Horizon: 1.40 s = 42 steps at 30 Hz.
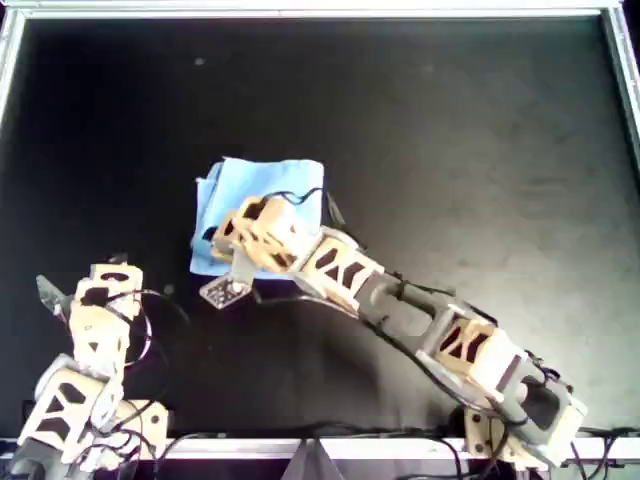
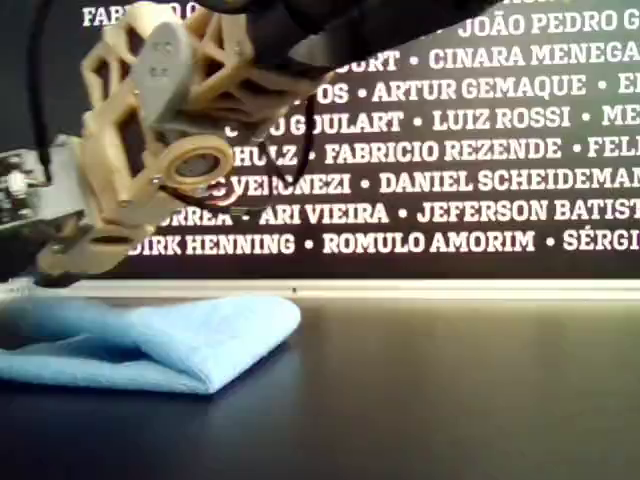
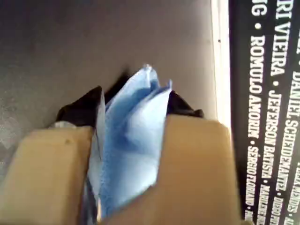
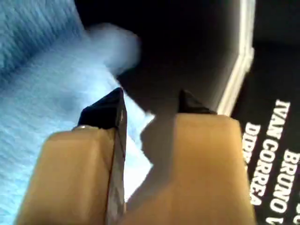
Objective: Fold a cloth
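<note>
Behind the desk hangs a black banner full of white names: "FABRICIO REZENDE", "DANIEL SCHEIDEMAN", "ARI VIEIRA", "JEFERSON BATIST", "ROMULO AMORIM", "LUIZ ROSSI", and more that get cut off at the edges. The desk top is matte black with a pale metal rail round it.

The cloth lies left of centre in the overhead view, light blue and doubled over, with a rounded fold. One arm reaches over it from the overhead view's lower right, and another arm sits at the lower left. I honestly can't tell which is which.

The left pincer is open over a bunched bit of cloth. The right pincer has its jaws apart, right over the cloth's edge with nothing in it.
</note>
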### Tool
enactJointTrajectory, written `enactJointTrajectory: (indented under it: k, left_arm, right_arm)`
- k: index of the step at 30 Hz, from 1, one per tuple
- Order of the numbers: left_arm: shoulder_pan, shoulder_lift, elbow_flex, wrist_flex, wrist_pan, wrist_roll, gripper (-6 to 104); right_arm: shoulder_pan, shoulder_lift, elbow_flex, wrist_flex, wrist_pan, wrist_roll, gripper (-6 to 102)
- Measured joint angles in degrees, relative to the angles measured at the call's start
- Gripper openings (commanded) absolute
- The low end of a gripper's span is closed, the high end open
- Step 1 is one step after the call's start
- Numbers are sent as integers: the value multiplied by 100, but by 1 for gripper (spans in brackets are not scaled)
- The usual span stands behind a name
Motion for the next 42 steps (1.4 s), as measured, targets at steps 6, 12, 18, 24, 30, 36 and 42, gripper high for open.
enactJointTrajectory:
  k: [6,12,18,24,30,36,42]
  left_arm:
    - [0,0,0,0,0,0,48]
    - [0,0,0,0,0,0,48]
    - [0,0,0,0,0,0,48]
    - [0,0,0,0,0,0,48]
    - [0,0,0,0,0,0,48]
    - [0,0,0,0,0,-26,48]
    - [0,0,0,0,0,-35,48]
  right_arm:
    - [26,44,0,18,0,0,49]
    - [-343,1424,650,1107,-9,-35,28]
    - [-1450,3410,2443,2742,0,-35,0]
    - [-3190,5344,4456,3067,0,18,-2]
    - [-4271,8481,6706,3094,18,-35,-2]
    - [-4359,12507,9211,3094,18,-105,-2]
    - [-4632,14159,10143,2672,281,-229,-2]
